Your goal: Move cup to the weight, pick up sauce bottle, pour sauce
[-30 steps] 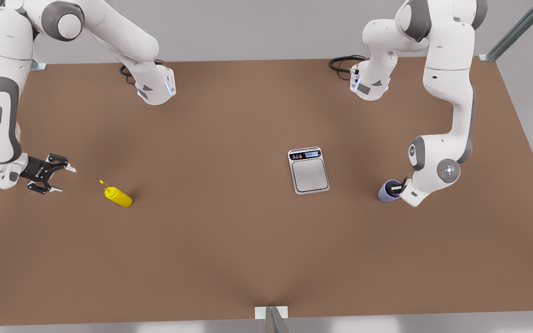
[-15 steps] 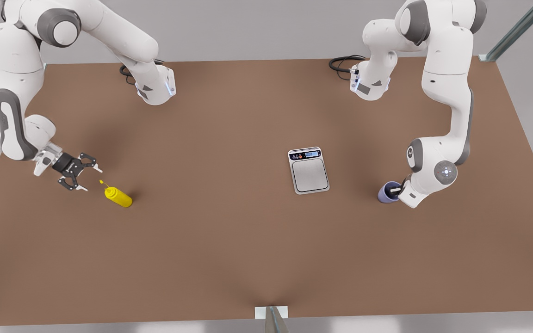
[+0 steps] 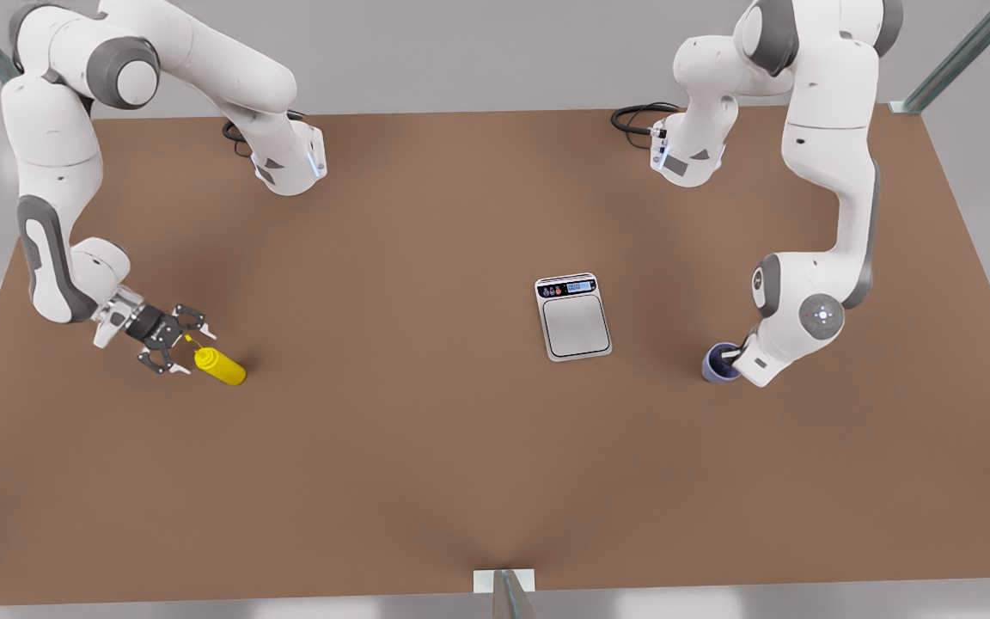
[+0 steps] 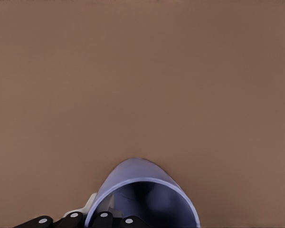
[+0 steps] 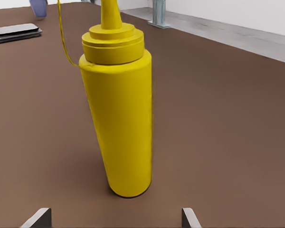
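Note:
The yellow sauce bottle stands upright on the brown table at the front view's left. My right gripper is open and level with the bottle, its fingertips apart just short of the sauce bottle. The lavender cup stands at the front view's right, apart from the silver weight. My left gripper is shut on the wall of the cup, one finger inside the rim and one outside. My left gripper shows at the picture's edge in its wrist view.
The brown table spreads wide around the weight. Both arm bases stand at the far edge with black cables. A metal post sits at the near edge. The weight and cup lie far to the right of the bottle.
My right gripper has moved a short way closer to the sauce bottle and now is just short of it. My left arm shifted slightly with the cup's rim in its grip.

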Robot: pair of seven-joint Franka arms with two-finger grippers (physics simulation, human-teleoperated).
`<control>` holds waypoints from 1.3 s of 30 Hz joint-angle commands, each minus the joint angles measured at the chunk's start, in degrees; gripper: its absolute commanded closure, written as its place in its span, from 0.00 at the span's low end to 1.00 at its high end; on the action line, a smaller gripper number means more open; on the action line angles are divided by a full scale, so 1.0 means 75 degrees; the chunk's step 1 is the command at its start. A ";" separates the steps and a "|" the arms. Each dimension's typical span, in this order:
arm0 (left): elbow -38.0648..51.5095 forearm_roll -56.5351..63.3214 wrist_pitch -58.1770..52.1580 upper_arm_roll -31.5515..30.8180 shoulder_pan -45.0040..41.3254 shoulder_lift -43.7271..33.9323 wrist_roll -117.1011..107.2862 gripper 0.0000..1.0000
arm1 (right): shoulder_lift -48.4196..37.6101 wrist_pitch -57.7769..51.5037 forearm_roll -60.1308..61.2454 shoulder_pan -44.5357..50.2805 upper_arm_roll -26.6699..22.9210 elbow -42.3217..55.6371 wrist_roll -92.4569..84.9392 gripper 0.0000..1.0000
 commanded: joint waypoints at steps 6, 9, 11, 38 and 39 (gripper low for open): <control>-0.0012 -0.1298 -0.0016 -0.0293 -0.0190 -0.0154 -0.0259 0.79 | 0.0126 0.0012 0.0198 0.0024 0.0258 0.0128 0.0000 0.00; -0.0012 -0.1310 -0.0005 -0.0375 -0.0565 -0.0212 -0.0845 0.79 | 0.0243 0.0035 0.0221 0.0024 0.0340 0.0222 0.0000 0.00; 0.0000 -0.1345 0.0007 -0.0433 -0.0835 -0.0236 -0.1349 0.79 | 0.0255 0.0035 0.0268 0.0117 0.0375 0.0245 0.0012 0.00; 0.0000 -0.1427 0.0617 -0.0433 -0.3413 -0.0177 -0.4197 0.79 | 0.0349 0.0059 0.0702 0.0528 0.0387 0.0269 0.0059 0.22; -0.0012 -0.1427 0.0628 -0.0433 -0.3471 -0.0177 -0.4209 0.79 | 0.0349 0.0059 0.0702 0.0528 0.0387 0.0269 0.0070 0.22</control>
